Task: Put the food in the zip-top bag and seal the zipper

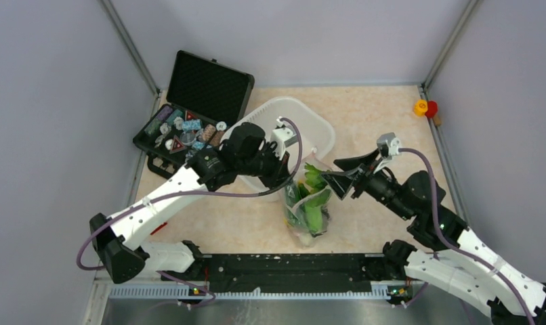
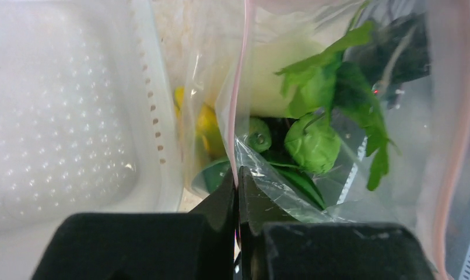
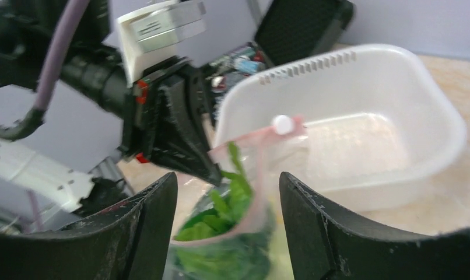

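The clear zip-top bag stands at the table's middle, open at the top, with green bok choy leaves sticking out. Inside it the left wrist view shows bok choy, a yellow pepper and a white radish. My left gripper is shut on the bag's pinkish-red zipper strip at the left side of the mouth. My right gripper is open, its fingers just off the bag's right mouth edge. The white slider tab sits at the strip's far end.
The translucent white tub stands right behind the bag. An open black case of small trinkets lies at the back left. A yellow and red toy sits at the back right corner.
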Motion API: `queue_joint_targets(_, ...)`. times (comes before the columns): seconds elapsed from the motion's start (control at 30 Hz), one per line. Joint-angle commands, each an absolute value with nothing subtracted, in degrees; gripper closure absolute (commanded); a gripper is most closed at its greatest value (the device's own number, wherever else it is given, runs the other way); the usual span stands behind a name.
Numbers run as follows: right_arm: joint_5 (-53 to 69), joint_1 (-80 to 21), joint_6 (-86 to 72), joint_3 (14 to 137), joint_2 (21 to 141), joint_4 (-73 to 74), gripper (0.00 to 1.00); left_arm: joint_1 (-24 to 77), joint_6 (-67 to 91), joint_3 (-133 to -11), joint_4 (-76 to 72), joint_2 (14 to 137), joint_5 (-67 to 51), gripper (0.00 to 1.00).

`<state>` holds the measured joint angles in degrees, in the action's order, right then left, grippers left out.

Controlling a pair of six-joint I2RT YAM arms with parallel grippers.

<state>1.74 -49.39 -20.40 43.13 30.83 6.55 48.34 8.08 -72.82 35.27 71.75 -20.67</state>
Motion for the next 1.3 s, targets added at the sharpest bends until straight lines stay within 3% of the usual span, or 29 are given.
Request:
queue_joint_targets(0.0, -15.9, -49.4, -21.6, 47.0, 31.0, 13.8, 0.36, 47.3, 7.7, -70.3, 33.6, 71.9, -24.7, 1.0)
queue_joint_targets(0.07, -22.0, -49.4, -21.6, 48.8, 31.1, 16.4, 0.36, 47.3, 8.2, -71.0, 33.2, 71.7, -24.8, 1.0)
queue_joint_targets(0.2, -20.3, -49.4, -19.0, 52.3, 32.0, 17.5, 0.36, 46.9, 8.2, -73.8, 33.3, 69.7, -20.1, 1.0)
queue_joint_targets(0.4, -25.8, -49.4, -15.9, 53.7, 35.7, 18.2, 0.5, 46.4, 5.5, -80.4, 32.5, 69.3, -19.2, 1.0)
queue_joint_targets(0.57, -21.1, -44.2, -7.1, 57.8, 43.5, 20.2, 0.52, 46.3, 3.6, -85.4, 34.7, 73.0, -21.4, 1.0)
queue_joint_targets(0.63, -14.9, -35.8, -7.4, 57.9, 44.9, 19.4, 0.52, 46.3, 3.4, -85.5, 34.7, 73.6, -22.1, 1.0)
queue_joint_targets(0.8, 19.1, -10.5, -17.2, 52.0, 45.7, 10.2, 0.51, 46.3, 2.7, -85.3, 34.6, 73.9, -22.5, 1.0)
queue_joint_targets(1.0, 58.6, -5.0, -13.9, 44.0, 49.3, -7.8, 0.34, 46.2, -1.2, -85.0, 34.9, 73.7, -23.6, 1.0)
queue_joint_targets(1.1, 62.2, -5.0, -8.4, 40.2, 49.7, -12.1, 0.25, 45.8, -3.1, -85.8, 35.9, 74.0, -25.7, 1.0)
queue_joint_targets(1.2, 57.8, -5.0, -4.6, 36.6, 49.7, -17.7, 0.23, 45.7, -4.9, -87.4, 38.1, 74.8, -28.1, 1.0)
queue_joint_targets(1.27, 62.9, -5.0, -1.4, 33.8, 50.4, -23.1, 0.2, 45.7, -5.7, -88.1, 39.2, 75.2, -29.1, 1.0)
